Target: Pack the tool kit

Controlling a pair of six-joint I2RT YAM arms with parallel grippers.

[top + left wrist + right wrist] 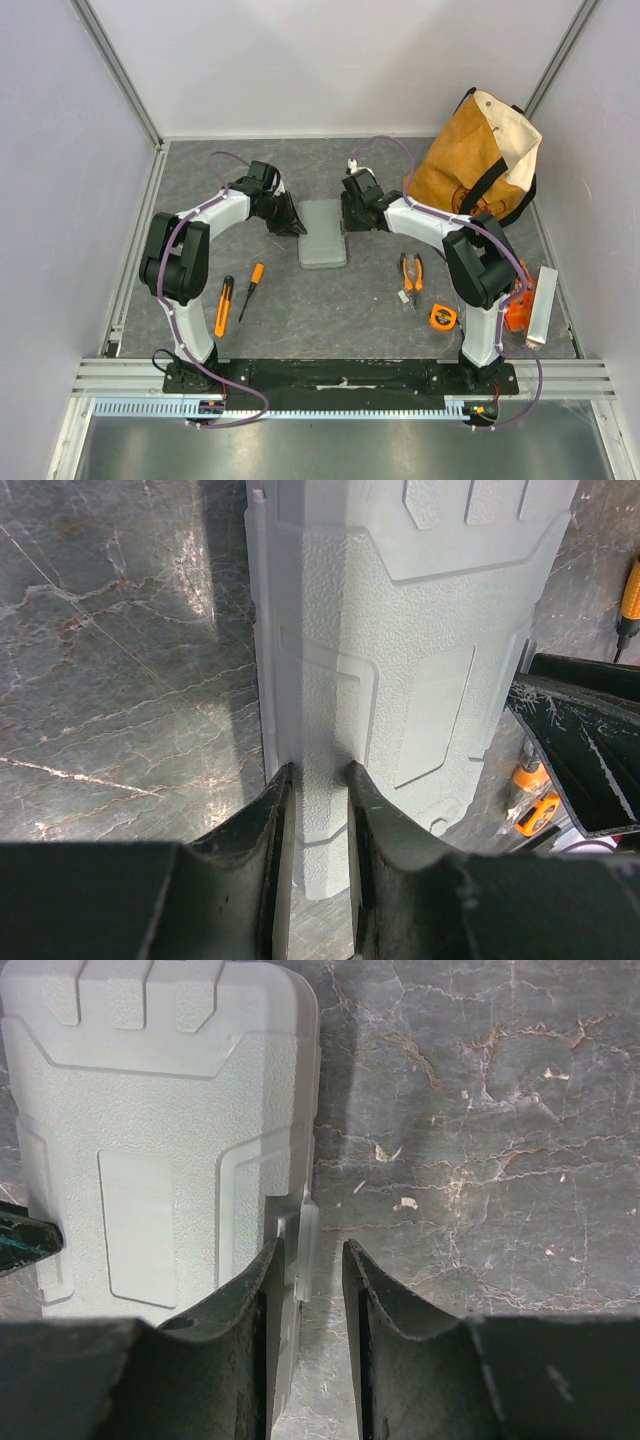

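Seen from above, the closed tool kit is laid mid-way on the table, flanked by the left gripper at 9 o'clock and the right gripper at 3 o'clock. In the left wrist view, its edge is straddled by narrowly set jaws; whether it is pinched cannot be told. In the right wrist view, the jaws are parted around its latch.

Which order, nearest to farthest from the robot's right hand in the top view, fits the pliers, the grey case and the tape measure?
1. The grey case, centre of the view, its right edge at the right hand.
2. The pliers, lower right of that hand.
3. The tape measure, past the pliers, lower and further right.
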